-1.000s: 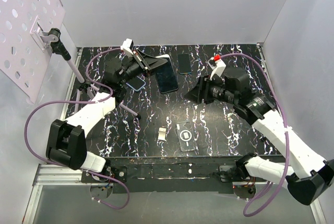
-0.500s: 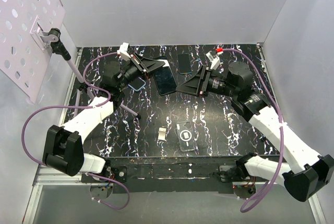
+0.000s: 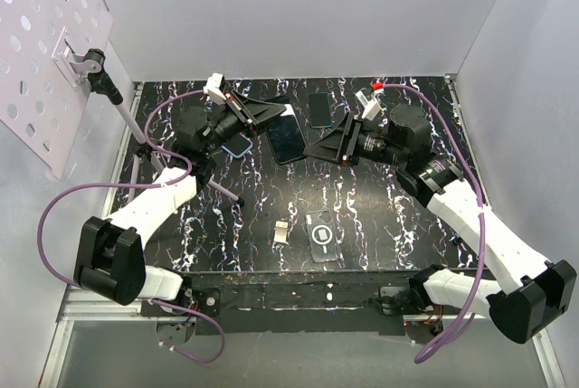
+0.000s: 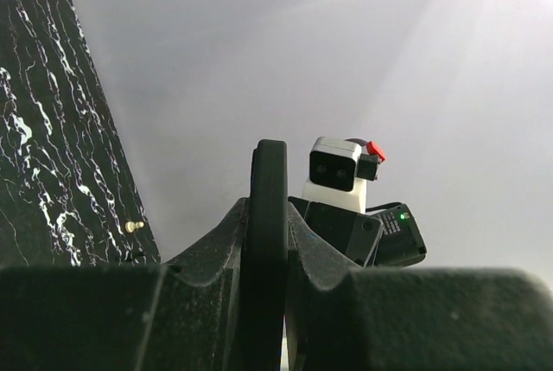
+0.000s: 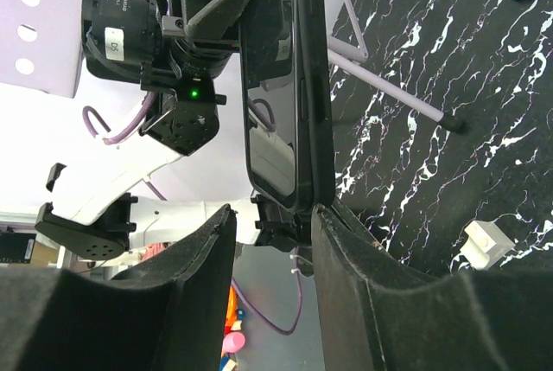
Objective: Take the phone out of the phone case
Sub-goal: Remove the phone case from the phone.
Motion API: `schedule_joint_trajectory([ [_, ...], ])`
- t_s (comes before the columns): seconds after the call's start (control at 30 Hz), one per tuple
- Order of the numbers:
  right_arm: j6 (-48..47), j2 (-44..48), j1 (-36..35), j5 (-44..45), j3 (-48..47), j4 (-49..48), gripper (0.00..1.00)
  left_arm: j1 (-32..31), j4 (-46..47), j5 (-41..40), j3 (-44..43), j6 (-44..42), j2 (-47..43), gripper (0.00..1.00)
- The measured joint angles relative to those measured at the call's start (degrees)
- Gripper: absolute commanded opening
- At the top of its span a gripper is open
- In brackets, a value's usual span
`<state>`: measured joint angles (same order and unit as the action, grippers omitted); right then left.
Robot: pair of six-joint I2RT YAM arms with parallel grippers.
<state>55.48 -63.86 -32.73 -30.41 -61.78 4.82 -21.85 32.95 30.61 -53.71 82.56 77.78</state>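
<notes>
Two sets of jaws meet at one phone (image 5: 272, 111), held up off the table (image 3: 380, 225). Our left jaws are clamped tight on its far end, which sits edge-on between them in the left wrist view. Our right jaws stand partly open, their tips just at the edge of the near end. The phone case (image 5: 316, 86) rim seems to brush one finger, though we cannot be sure. If the right jaws close on phone and case together, nothing separates. If they pull too hard against the left grip, the phone could twist free and drop below both jaws onto the table.
</notes>
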Motion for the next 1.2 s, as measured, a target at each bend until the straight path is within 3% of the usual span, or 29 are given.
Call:
schedule_joint_trajectory([
  [1.2,-0.15,-1.38,0.20,-0.24,-0.90,-0.37,0.43,-1.11,0.98,0.09,0.00,0.02,0.42,0.00],
])
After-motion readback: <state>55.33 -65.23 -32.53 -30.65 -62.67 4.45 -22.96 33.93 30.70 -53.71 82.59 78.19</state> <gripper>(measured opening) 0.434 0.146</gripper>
